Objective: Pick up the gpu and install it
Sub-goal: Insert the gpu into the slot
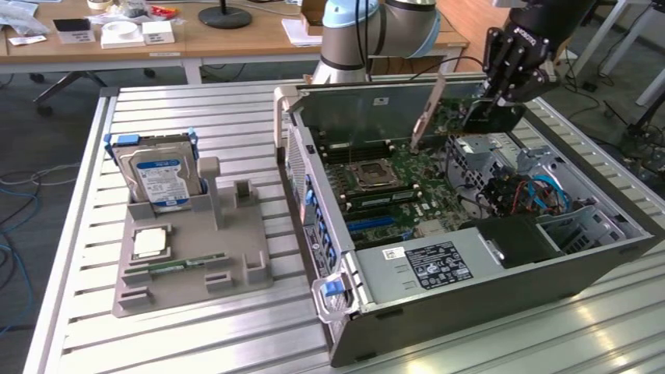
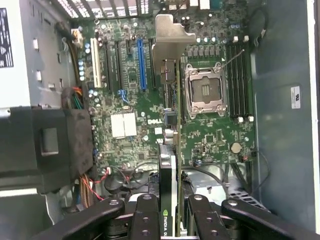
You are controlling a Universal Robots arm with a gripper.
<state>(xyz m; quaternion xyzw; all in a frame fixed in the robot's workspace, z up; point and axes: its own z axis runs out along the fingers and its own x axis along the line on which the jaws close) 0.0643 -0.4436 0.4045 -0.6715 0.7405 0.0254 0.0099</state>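
Gripper [image 2: 172,220] fingers clamp the gpu [image 2: 170,150] edge-on, and it hangs inside the open computer case [image 1: 499,296] above the motherboard [image 1: 400,183], upper right of the exterior view.

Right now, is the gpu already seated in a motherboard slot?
No. The gripper is shut on the gpu, holding it edge-on above the motherboard, with the slots below it bare.

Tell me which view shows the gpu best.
The wrist view: the gpu runs edge-on from the gripper, bracket above the motherboard. The exterior view gives its broad side and tilted bracket over the case.
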